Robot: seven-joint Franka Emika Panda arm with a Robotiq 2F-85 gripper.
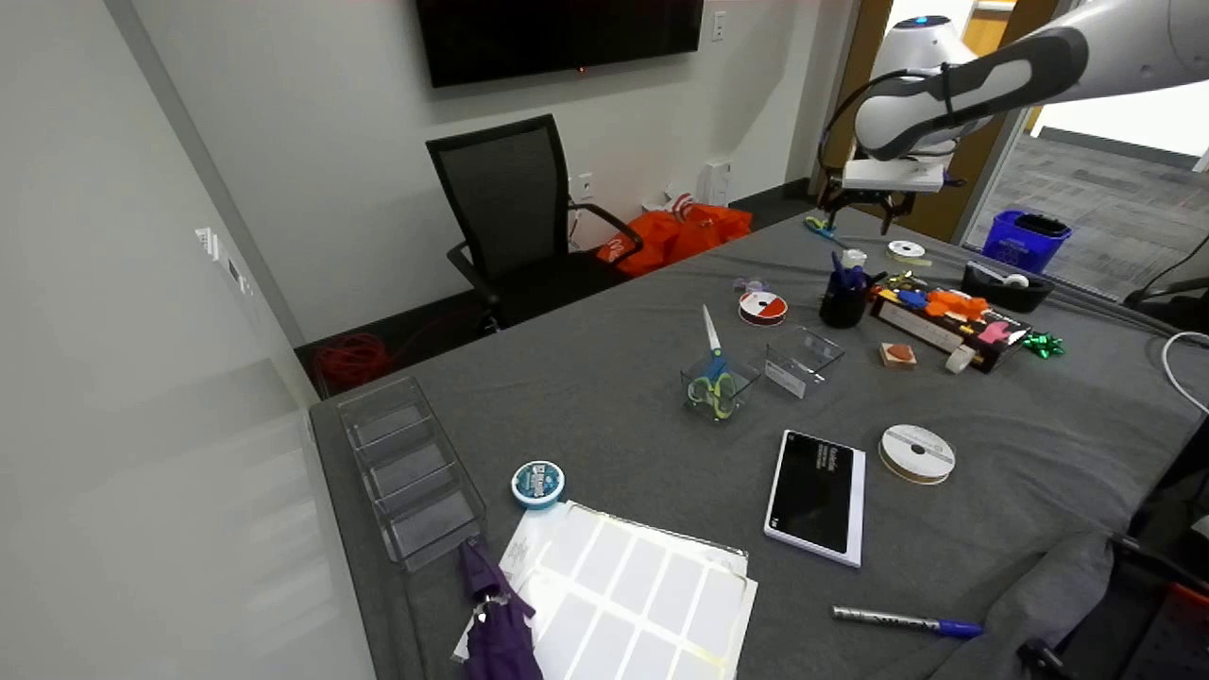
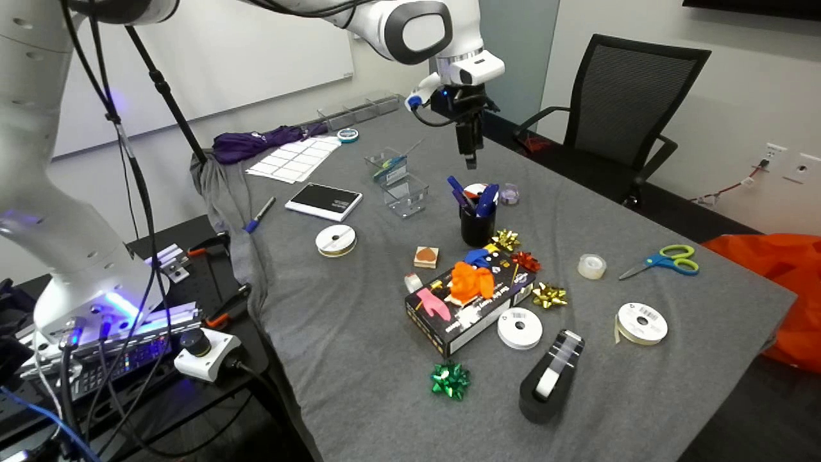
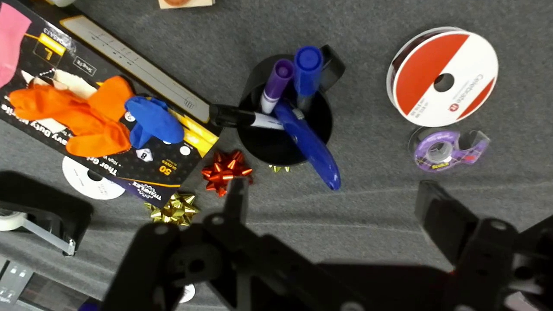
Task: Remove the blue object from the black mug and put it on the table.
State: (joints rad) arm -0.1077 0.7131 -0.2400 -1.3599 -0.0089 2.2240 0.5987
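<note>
The black mug (image 3: pixel 276 149) stands upright on the grey table (image 3: pixel 345 233) and holds several pens; it shows in both exterior views (image 1: pixel 842 307) (image 2: pixel 477 230). Two blue things stick out of it: a thick, curved blue stick (image 3: pixel 309 144) leaning over the rim and a blue-capped marker (image 3: pixel 308 71). I cannot tell for certain which is the blue object. A purple-capped and a black-capped marker are also in it. Their lower ends are hidden. My gripper (image 3: pixel 332 194) is open and empty, above the table and mug; its fingers point down in both exterior views (image 1: pixel 857 212) (image 2: pixel 471 157).
Beside the mug lie a black glove box (image 2: pixel 471 298), a red ribbon spool (image 3: pixel 445 80), a purple tape dispenser (image 3: pixel 445 149) and shiny bows. Clear trays (image 2: pixel 405 196), a tablet-like box (image 2: pixel 325 201), a black tape dispenser (image 2: pixel 551 378) and scissors (image 2: pixel 664 260) are farther off.
</note>
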